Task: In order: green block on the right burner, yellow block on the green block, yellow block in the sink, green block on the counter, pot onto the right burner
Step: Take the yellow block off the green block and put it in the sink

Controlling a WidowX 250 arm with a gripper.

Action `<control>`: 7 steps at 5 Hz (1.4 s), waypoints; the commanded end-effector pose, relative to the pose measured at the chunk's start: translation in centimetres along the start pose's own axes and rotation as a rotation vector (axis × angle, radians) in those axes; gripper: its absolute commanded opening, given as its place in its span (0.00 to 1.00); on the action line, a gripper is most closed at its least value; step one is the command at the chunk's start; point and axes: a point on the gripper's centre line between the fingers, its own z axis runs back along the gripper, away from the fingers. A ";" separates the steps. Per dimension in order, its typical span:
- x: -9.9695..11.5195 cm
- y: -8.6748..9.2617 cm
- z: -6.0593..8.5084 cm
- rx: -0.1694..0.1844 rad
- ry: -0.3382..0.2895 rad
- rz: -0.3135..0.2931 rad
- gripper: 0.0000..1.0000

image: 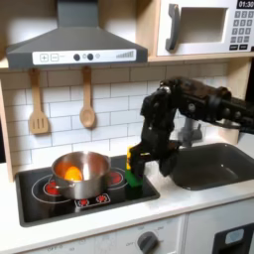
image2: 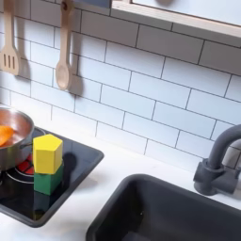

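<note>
Stack: yellow block sat on green block on the black cooktop, near its corner by the desk in the second exterior view.
Arm: gripper hung right at the stack in the first exterior view, hiding most of it; fingers' state, can't tell.
Pot: on the burner to the first exterior view's left, orange piece inside.
Open room: bare desk strip betw. cooktop and sink; basin unoccupied.
View diffs: second exterior view gave the blocks unobstructed, plus faucet; first exterior view gave hood and microwave.
</note>
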 end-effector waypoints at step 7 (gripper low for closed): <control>5.2 3.4 -4.8 0.063 -0.045 0.085 1.00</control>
